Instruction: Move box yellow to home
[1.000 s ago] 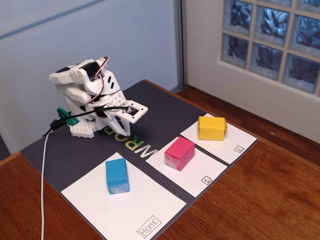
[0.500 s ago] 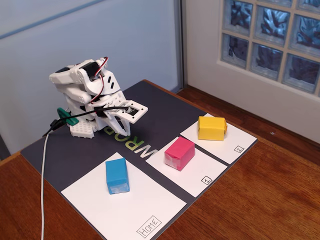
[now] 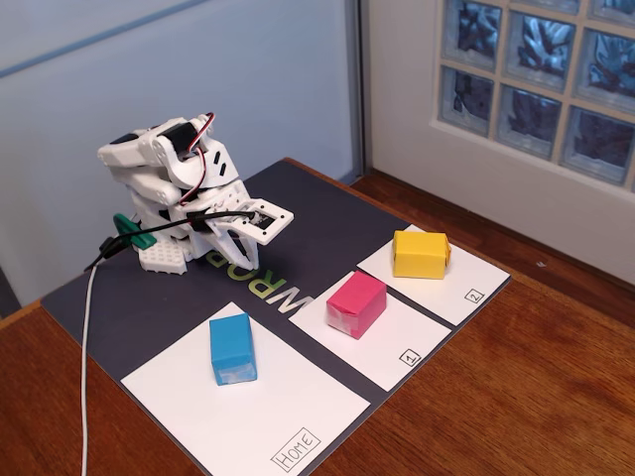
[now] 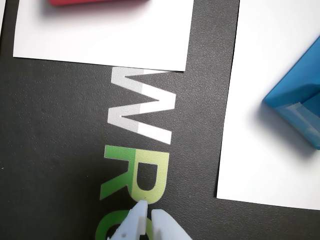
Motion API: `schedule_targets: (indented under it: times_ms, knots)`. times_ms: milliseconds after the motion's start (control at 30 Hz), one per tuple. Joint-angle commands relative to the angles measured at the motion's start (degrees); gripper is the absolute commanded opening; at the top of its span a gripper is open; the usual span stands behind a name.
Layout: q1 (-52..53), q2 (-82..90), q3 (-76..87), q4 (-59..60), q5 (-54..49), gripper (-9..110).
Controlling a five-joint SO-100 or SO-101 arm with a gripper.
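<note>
Three white paper sheets lie on the dark mat (image 3: 327, 228) that covers most of my wooden worktop (image 3: 536, 387), and I take them from biggest down. The largest sheet, home (image 3: 288, 407), sits nearest the camera in the fixed view, its boxed "Home" label at the near corner. A blue block (image 3: 232, 348) stands on it toward the far edge; in the wrist view the same blue block (image 4: 298, 108) shows at the right border. The middle sheet, marked "1" (image 3: 392, 332), carries a pink block (image 3: 356, 303). The sheet marked "2" (image 3: 451, 273), farthest right in the fixed view, carries the yellow box (image 3: 420, 254), which sits squarely on that paper, well apart from home and from the arm.

I see the white arm (image 3: 174, 188) folded low at the far left of the mat, a white cable (image 3: 86, 357) trailing off toward the near edge. Its claw (image 3: 260, 224) points out over the printed lettering (image 4: 142, 145) on the mat. In the wrist view the claw (image 4: 146, 214) has its two white tips pressed together with nothing between them, hanging over the green letters, short of home and sheet "1" and touching neither block.
</note>
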Motion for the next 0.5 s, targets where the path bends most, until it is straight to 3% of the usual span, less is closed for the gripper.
schedule_targets:
  times_ms: [0,133,333,467]
  knots:
    - [0.62,3.16,3.34,0.70,0.00,0]
    - [2.29,3.16,3.34,0.44,-2.46,0]
    - [-5.19,1.93,-0.35,-1.49,5.01,0]
    - [-6.86,-20.13,-12.66,-7.56,4.04,0]
